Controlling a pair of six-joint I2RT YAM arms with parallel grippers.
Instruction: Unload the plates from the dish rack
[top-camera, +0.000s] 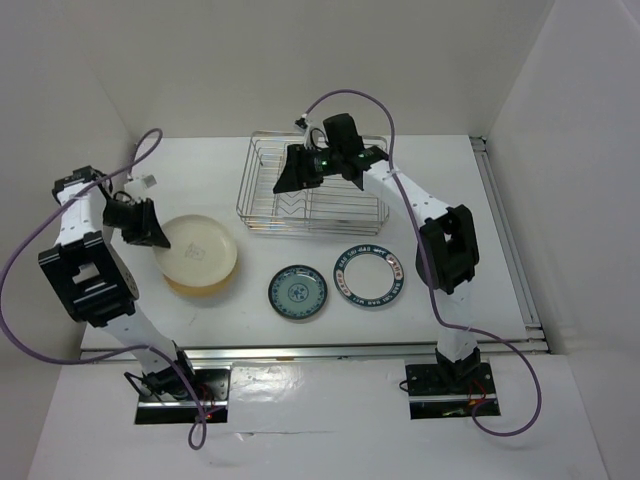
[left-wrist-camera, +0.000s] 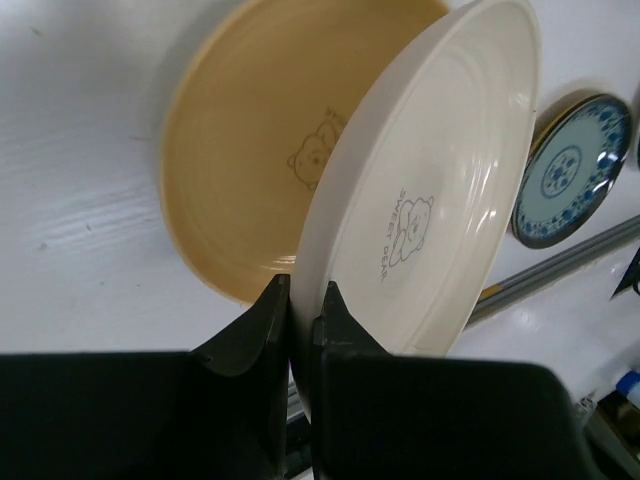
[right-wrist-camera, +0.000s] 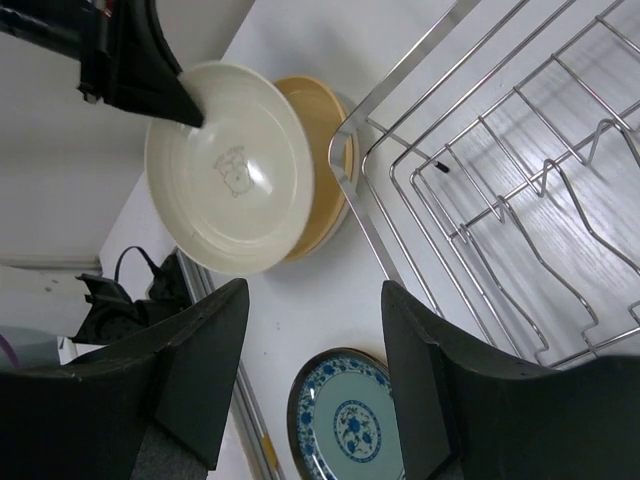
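Note:
My left gripper (top-camera: 160, 235) is shut on the rim of a large cream plate (top-camera: 196, 249), holding it tilted just over a tan plate (top-camera: 205, 288) that lies on the table. In the left wrist view the fingers (left-wrist-camera: 300, 310) pinch the cream plate (left-wrist-camera: 430, 190) with the tan plate (left-wrist-camera: 250, 130) behind. A small blue-patterned plate (top-camera: 297, 292) and a dark-blue-rimmed plate with white marks (top-camera: 369, 275) lie flat on the table. The silver wire dish rack (top-camera: 312, 185) holds no plates that I can see. My right gripper (top-camera: 290, 180) is open and empty over the rack's left part.
The right wrist view shows the rack's prongs (right-wrist-camera: 520, 200), the cream plate (right-wrist-camera: 230, 165) and the blue plate (right-wrist-camera: 345, 415). White walls enclose the table on three sides. A metal rail (top-camera: 320, 350) runs along the near edge.

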